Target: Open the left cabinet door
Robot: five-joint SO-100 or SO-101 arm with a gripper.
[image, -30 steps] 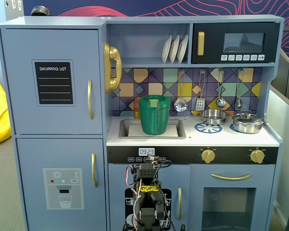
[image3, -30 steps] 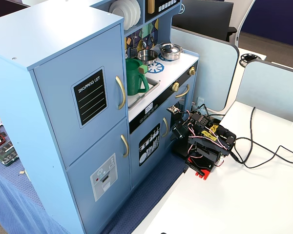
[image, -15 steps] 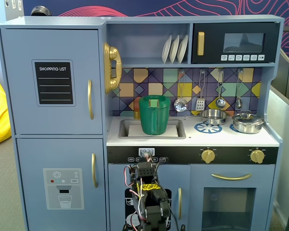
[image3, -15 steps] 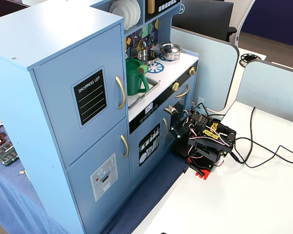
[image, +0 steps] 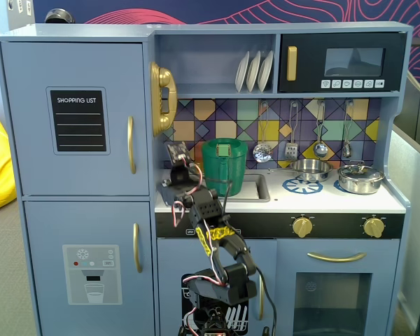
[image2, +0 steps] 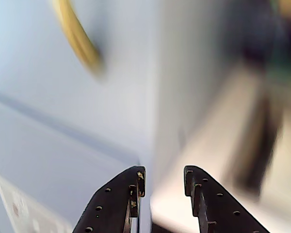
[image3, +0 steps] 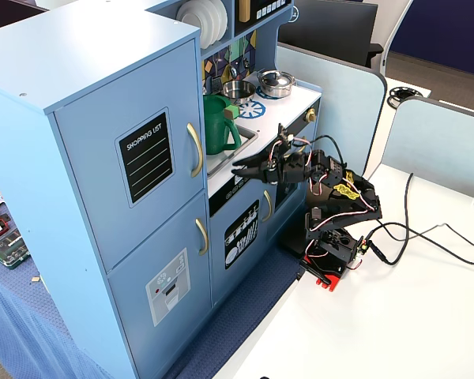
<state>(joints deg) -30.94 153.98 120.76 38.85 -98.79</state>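
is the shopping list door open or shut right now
Shut: the left cabinet door sits flush in both fixed views, and the open tool is short of its gold handle.

One fixed view straight-on and level, facing the toy kitchen (image: 210,182) front, another high off its corner looking down across arm (image3: 332,213) and table, wrist view blurred, close against the cabinet, both fixed views sharing the left cabinet door (image: 77,119).

The left cabinet door (image: 75,117) was smooth, matt blue-grey painted board with a matt black chalkboard panel (image: 78,120) and glossy gold handle (image: 131,144). The gripper (image3: 238,170) was matt black plastic; pots (image: 360,178) gleamed like polished metal.
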